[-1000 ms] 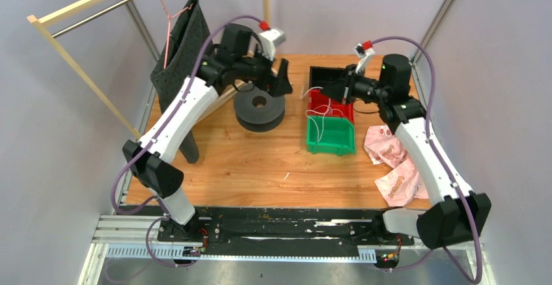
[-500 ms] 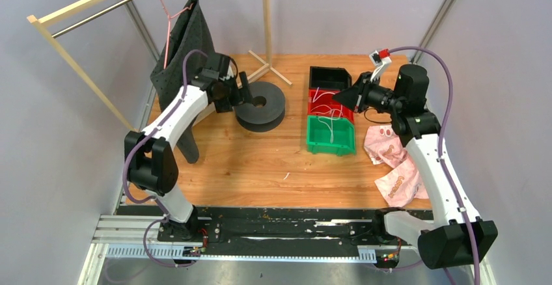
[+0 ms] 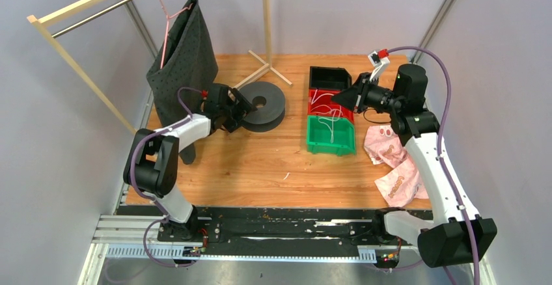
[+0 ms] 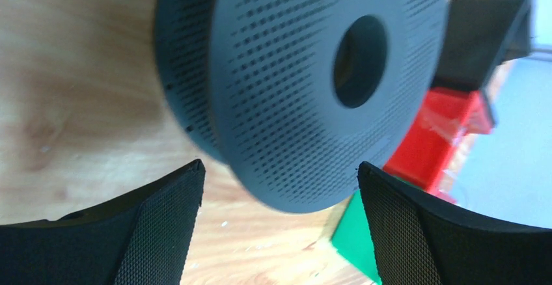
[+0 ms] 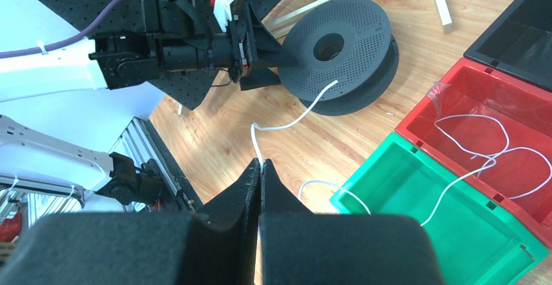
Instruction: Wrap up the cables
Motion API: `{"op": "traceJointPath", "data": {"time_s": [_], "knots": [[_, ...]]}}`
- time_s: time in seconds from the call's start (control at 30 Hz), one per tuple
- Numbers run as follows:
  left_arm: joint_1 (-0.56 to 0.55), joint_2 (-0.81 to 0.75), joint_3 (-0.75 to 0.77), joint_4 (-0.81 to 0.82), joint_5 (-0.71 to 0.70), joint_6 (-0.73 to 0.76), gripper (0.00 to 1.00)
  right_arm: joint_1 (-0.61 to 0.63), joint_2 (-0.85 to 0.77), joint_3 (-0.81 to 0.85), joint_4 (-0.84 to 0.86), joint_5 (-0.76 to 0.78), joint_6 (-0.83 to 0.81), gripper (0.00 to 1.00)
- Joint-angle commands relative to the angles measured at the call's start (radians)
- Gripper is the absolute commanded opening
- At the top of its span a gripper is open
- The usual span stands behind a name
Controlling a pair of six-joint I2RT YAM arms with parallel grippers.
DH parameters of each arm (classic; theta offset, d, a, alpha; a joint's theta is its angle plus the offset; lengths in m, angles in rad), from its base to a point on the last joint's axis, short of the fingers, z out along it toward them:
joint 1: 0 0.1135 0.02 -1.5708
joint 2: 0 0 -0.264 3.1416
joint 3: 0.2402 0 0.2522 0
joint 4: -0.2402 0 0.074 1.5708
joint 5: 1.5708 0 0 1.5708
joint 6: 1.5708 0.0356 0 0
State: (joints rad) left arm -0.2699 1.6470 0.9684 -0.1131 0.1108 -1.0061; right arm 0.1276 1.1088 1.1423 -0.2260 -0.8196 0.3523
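On the counter (image 3: pixel 260 168): one spool (image 3: pixel 263 105), a black bin (image 5: pixel 521 31), red bin (image 5: pixel 469 103), green bin (image 5: pixel 390 187). The right gripper (image 5: pixel 260 168) pinches one cable (image 5: pixel 293 119); a second cable (image 5: pixel 485 161) loops across red and green. The left gripper (image 4: pixel 278 168) gapes beside the spool.

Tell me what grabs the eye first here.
The right fingers pinch a thin white cable above the wooden table; more loops lie in the red plastic bin and green plastic bin at centre right. The left fingers gape beside the dark grey perforated spool at centre left.
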Motion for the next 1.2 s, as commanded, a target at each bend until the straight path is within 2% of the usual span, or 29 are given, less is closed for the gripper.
{"op": "traceJointPath", "data": {"time_s": [0.0, 0.3, 0.37, 0.47, 0.53, 0.63, 0.7, 0.83, 0.93, 1.03, 1.1, 1.17], "knots": [[0.007, 0.021, -0.083, 0.345, 0.025, -0.104, 0.87, -0.009, -0.012, 0.013, -0.01, -0.023, 0.015, 0.01], [0.005, 0.102, -0.189, 0.686, 0.071, -0.199, 0.75, -0.009, 0.004, 0.036, -0.037, -0.027, 0.017, 0.01], [0.005, 0.111, -0.21, 0.753, 0.069, -0.216, 0.68, -0.01, 0.013, 0.045, -0.04, -0.028, 0.017, 0.01], [0.004, 0.111, -0.222, 0.808, 0.069, -0.224, 0.47, -0.009, 0.026, 0.063, -0.044, -0.033, 0.022, 0.01], [0.002, 0.098, -0.216, 0.801, 0.072, -0.208, 0.26, -0.009, 0.033, 0.071, -0.044, -0.033, 0.026, 0.01], [-0.007, 0.078, -0.203, 0.775, 0.095, -0.183, 0.07, -0.008, 0.043, 0.085, -0.044, -0.032, 0.03, 0.01], [-0.024, 0.053, -0.187, 0.732, 0.1, -0.143, 0.0, -0.006, 0.049, 0.092, -0.044, -0.033, 0.033, 0.01], [-0.089, -0.014, -0.076, 0.481, 0.074, 0.061, 0.0, -0.005, 0.06, 0.102, -0.045, -0.033, 0.034, 0.01], [-0.156, -0.05, 0.047, 0.231, -0.04, 0.261, 0.0, -0.002, 0.063, 0.106, -0.044, -0.027, 0.037, 0.01], [-0.233, -0.024, 0.237, -0.069, -0.203, 0.455, 0.0, 0.0, 0.069, 0.108, -0.042, -0.022, 0.039, 0.01], [-0.278, 0.012, 0.331, -0.172, -0.244, 0.553, 0.0, 0.009, 0.078, 0.117, -0.055, -0.009, 0.026, 0.01], [-0.324, 0.021, 0.366, -0.194, -0.279, 0.602, 0.0, 0.016, 0.088, 0.122, -0.059, 0.001, 0.022, 0.01]]}}
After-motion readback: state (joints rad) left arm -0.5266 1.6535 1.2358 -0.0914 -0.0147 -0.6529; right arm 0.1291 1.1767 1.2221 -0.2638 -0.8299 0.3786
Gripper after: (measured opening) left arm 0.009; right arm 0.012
